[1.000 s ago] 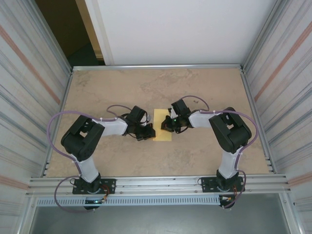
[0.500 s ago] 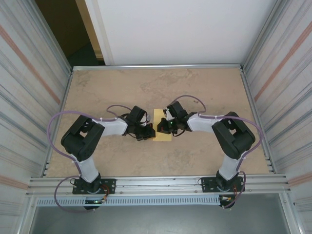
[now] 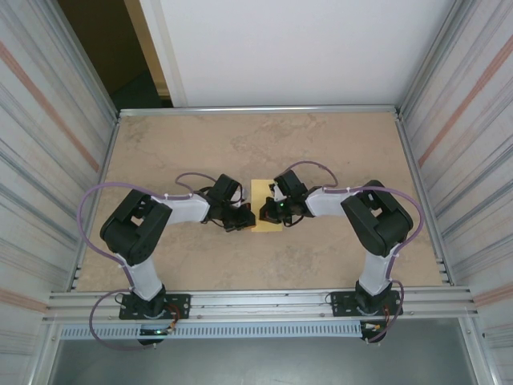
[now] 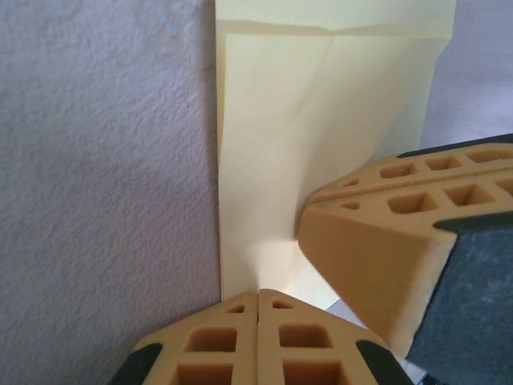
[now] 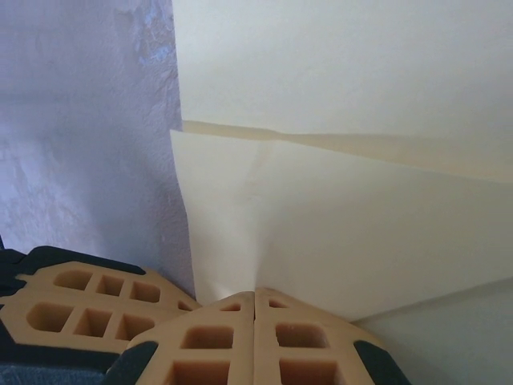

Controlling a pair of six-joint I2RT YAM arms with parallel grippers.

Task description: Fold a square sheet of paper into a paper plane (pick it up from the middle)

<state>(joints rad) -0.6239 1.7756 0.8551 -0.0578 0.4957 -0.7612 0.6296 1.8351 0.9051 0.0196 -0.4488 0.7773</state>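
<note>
From above, the sheet of paper (image 3: 263, 192) lies flat on the tan table (image 3: 200, 144), pale yellow and already creased. The left gripper (image 3: 252, 219) comes at the sheet's near left edge. The right gripper (image 3: 269, 214) leans over the sheet's near half from the other side. The two tips sit just beside each other at that near edge (too small here to read how the fingers stand).

In the left wrist camera, the left gripper (image 4: 258, 301) has its two fingers pressed tight together, with only a thin seam between them. The sheet (image 4: 321, 120) runs down into that seam, so they are clamped on its edge. A folded flap shows along the sheet's far end, with faint creases below it. One tan finger (image 4: 369, 257) of the right gripper rests on the sheet, right of that seam.

In the right wrist camera, the right gripper (image 5: 255, 298) is likewise closed, its fingers pinching a corner of the sheet (image 5: 361, 200). A fold line crosses the sheet above them. A finger (image 5: 88, 309) of the left gripper lies just beside the sheet's left edge.
</note>
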